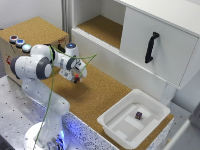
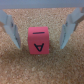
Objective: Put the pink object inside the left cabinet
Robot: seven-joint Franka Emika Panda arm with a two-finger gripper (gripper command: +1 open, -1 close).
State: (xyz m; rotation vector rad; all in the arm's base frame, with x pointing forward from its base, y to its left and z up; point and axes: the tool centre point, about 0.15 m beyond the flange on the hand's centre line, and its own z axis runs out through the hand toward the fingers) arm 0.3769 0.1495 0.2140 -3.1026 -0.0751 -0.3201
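1. Grasping is the step in hand: the pink object (image 2: 39, 41) lies on the cork tabletop (image 1: 107, 95), and your hand (image 2: 42, 31) hangs over it with both fingers spread wide, one on each side of it.

2. In the wrist view the fingers (image 2: 12, 27) stand apart from the pink object, with cork showing in the gaps. Nothing is held yet. The object reads there as a small cube with dark marks on its top face.

3. In the exterior view the hand (image 1: 76, 76) sits low over the tabletop, in front of the left cabinet (image 1: 102, 27), with a speck of pink-red just under it. How far the fingertips are above the cork you cannot tell from these pictures.

4. The next move, as I judge it, calls for you to close on the cube squarely. It looks roughly centred between the fingers, so little sideways correction should be needed.

5. After that you will need to lift clear and carry it up over the cabinet's front sill onto its cork floor.

6. Leave the dark cube (image 1: 138, 115) in the white bin (image 1: 116, 126) alone, and keep away from the door with the black handle (image 1: 151, 47).
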